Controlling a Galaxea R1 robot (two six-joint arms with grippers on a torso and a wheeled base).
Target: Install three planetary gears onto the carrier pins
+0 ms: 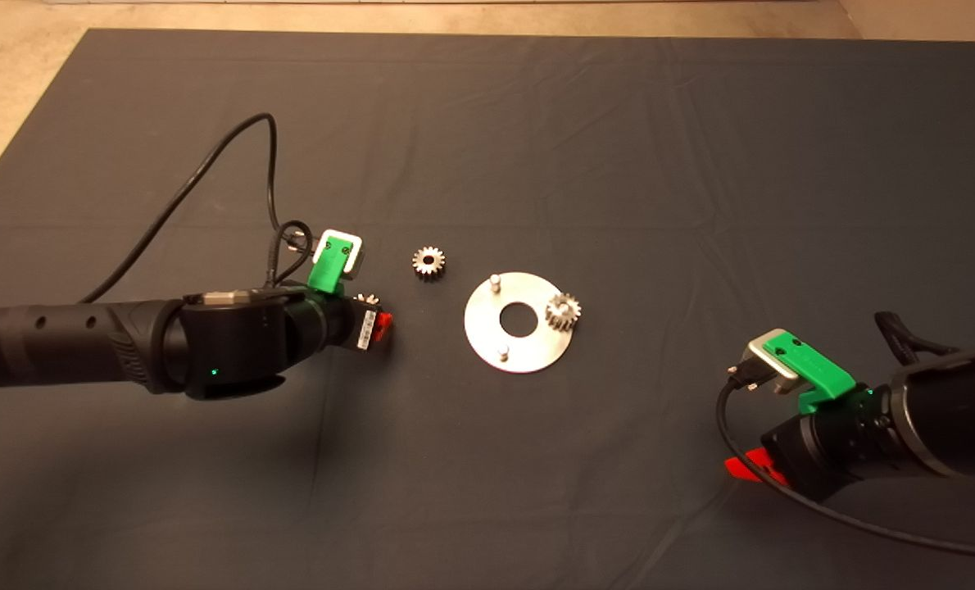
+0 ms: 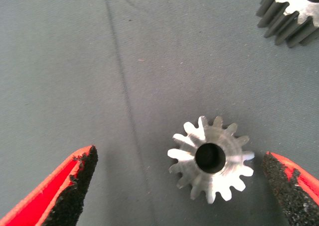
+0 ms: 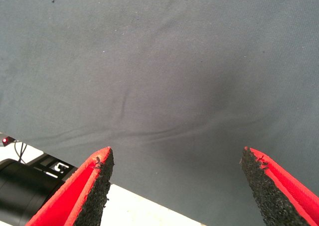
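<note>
The left gripper (image 2: 179, 186) hangs over a gear (image 2: 210, 157) lying flat on the mat (image 1: 619, 147) — fingers spread wide, holding nothing. It should go straight down and pinch the teeth evenly. One gear (image 1: 563, 311) sits on the disc (image 1: 519, 348) already. The right gripper (image 3: 177, 186) waits, about half open.

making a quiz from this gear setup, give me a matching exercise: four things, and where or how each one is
Things:
1. left hand
2. right hand
3. gear on the disc
4. gear beside the disc

States:
a. lying loose on the mat, untouched
b. open, over bare mat
c. seated at the rim of the disc
d. open around a third gear

Pairs: 1-d, 2-b, 3-c, 4-a
</note>
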